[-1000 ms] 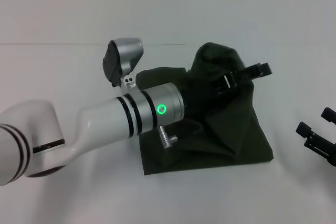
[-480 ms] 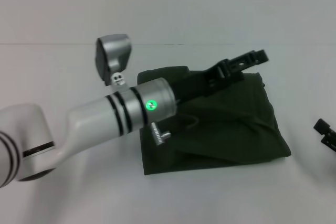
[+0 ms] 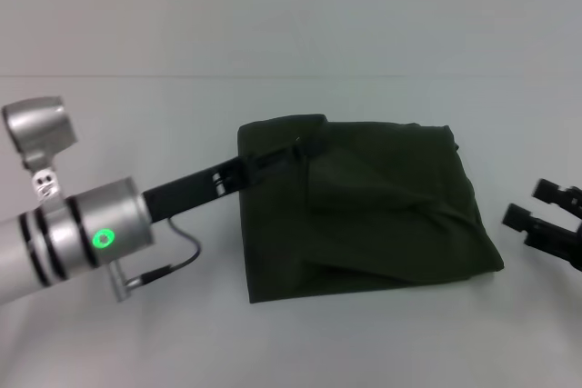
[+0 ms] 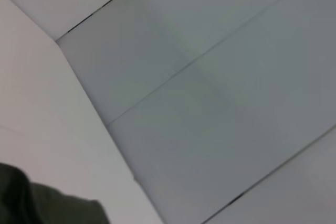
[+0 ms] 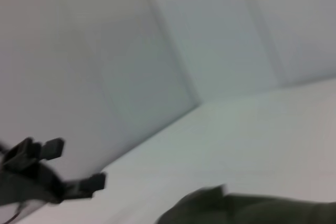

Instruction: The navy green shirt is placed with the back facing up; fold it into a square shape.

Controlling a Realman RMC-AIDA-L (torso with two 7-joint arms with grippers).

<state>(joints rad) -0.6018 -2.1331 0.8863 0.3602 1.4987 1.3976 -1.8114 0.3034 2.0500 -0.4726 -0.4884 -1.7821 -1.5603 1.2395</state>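
The navy green shirt (image 3: 364,206) lies folded roughly square on the counter (image 3: 136,134), the left gripper (image 3: 277,157) low over its edge and the right gripper (image 3: 546,224) spread open, empty, alongside; the left is open too.

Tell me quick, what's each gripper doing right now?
Left gripper: at the shirt's far left corner, fingers open.
Right gripper: open, empty, off the shirt's right edge.

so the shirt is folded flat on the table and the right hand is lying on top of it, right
Not quite. In the head view the navy green shirt is folded flat on the table, but the right hand sits off its right edge, apart from it, not on top.
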